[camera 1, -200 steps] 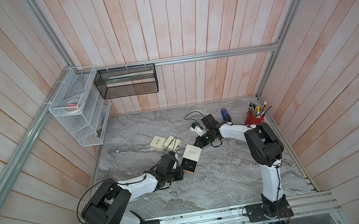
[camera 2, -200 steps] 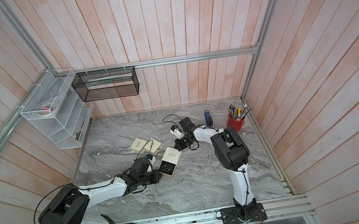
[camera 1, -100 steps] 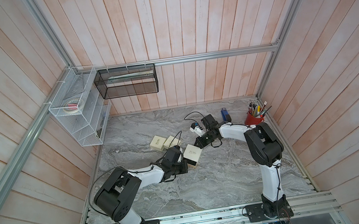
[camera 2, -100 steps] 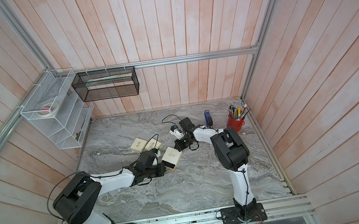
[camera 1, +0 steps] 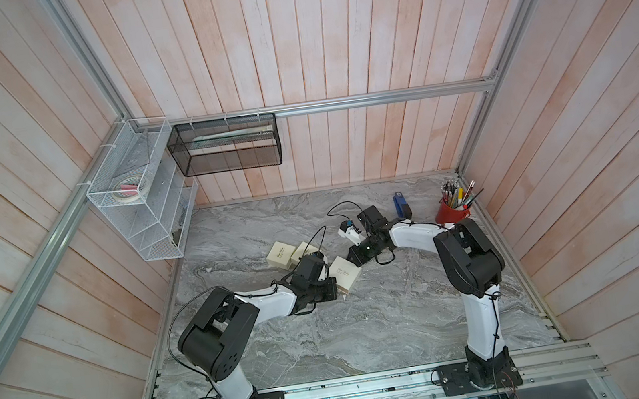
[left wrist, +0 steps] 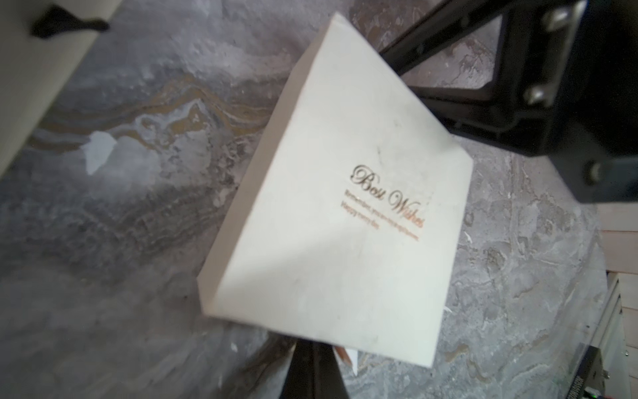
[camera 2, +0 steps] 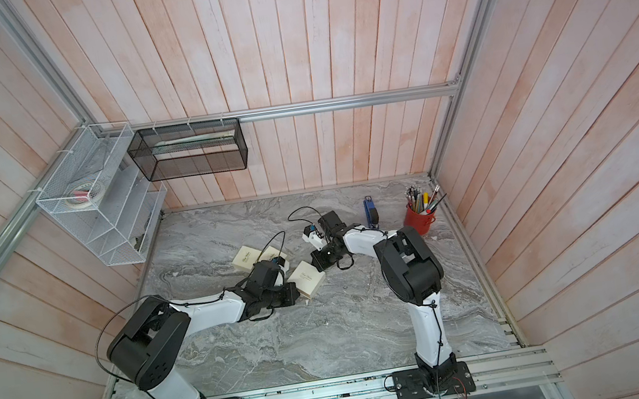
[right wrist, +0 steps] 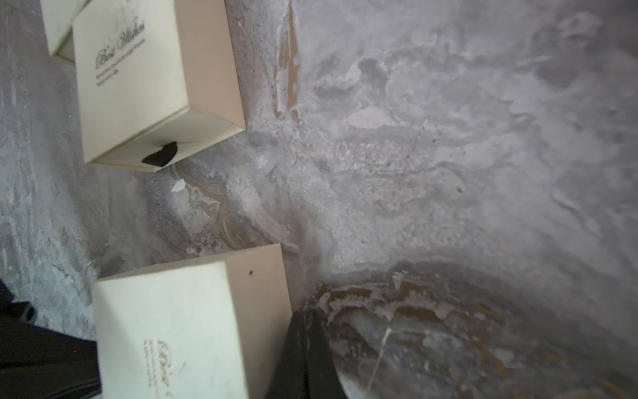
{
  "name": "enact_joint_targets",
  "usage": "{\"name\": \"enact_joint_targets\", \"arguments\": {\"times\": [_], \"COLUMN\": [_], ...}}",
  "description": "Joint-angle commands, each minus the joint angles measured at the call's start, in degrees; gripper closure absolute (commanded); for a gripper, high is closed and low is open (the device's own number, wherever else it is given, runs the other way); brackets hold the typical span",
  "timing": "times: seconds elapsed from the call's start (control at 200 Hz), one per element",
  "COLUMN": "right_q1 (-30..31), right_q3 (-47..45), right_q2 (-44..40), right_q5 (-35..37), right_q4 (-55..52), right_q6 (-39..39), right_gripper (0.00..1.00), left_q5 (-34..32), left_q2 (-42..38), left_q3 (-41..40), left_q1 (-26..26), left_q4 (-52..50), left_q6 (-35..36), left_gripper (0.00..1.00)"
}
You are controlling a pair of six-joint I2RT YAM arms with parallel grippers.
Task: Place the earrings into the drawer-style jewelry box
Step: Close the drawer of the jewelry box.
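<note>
Here, left end effector (left wrist: pixel 309 349) and right end effector (right wrist: pixel 305 324) — both closed — flank a box (camera 1: pixel 345 273).

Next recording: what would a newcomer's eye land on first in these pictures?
A cream box lettered "Best Wishes" sits on the marble tabletop, closely flanked by the shut left gripper and shut right gripper. Two more cream boxes lie just behind it, and a red pencil cup stands in the far right corner.
</note>
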Motion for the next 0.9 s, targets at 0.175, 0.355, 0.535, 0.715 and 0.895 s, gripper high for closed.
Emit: {"name": "enact_joint_targets", "arguments": {"times": [0.175, 0.355, 0.535, 0.715, 0.895], "right_q1": [-2.55, -2.74, -4.02, -5.38, -7.47], "right_q3": [-1.98, -0.43, -4.09, -13.9, -28.7], "right_q2": [-2.5, -1.58, -9.1, -24.44, -37.91], "right_q5": [2.4, 5.51, 16.75, 24.76, 28.71], "right_q4": [0.92, 0.57, 5.26, 15.62, 31.01], "right_q6": [2.24, 2.42, 7.64, 10.25, 11.74], "right_gripper": [0.94, 0.91, 0.74, 0.58, 0.36], "left_q5": [3.21, 2.57, -3.68, -14.55, -25.79], "left_q2": [5.13, 5.62, -4.23, -21.1, -29.39], "left_q3": [8.04, 8.78, 4.45, -0.58, 0.66], "left_q1": [0.1, 0.34, 0.79, 4.02, 5.54], "left_q4": [2.08, 0.63, -2.43, -3.76, -7.6], "left_q6": [2.45, 3.48, 4.67, 3.78, 6.9], "left_gripper": [1.0, 0.96, 0.62, 0.16, 0.0]}}
